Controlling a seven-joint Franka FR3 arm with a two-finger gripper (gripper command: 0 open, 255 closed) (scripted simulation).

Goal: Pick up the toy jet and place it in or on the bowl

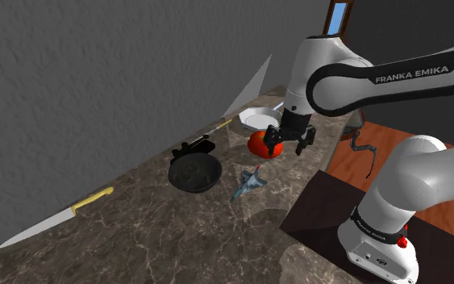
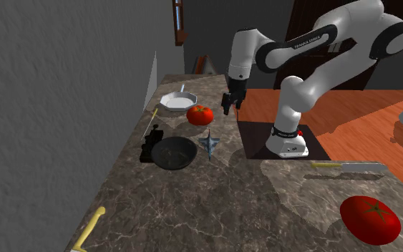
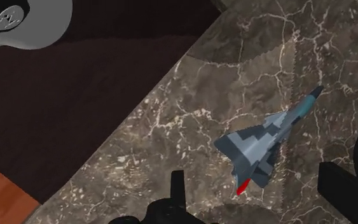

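One arm arched over desk (image 1: 136,234), wrist pointing down; pincer (image 1: 288,146) released, fingers apart, empty; toy jet (image 1: 249,181) flat on desk, just beside bowl (image 1: 194,173); jet grey-blue camo, pointed nose, red tail tip; bowl round, dark; desk brown veined marble.

We see a grey-blue camouflaged toy jet (image 3: 266,143), red at its tail, lying just beside the black bowl (image 1: 194,173), apart from it; bowl upright.
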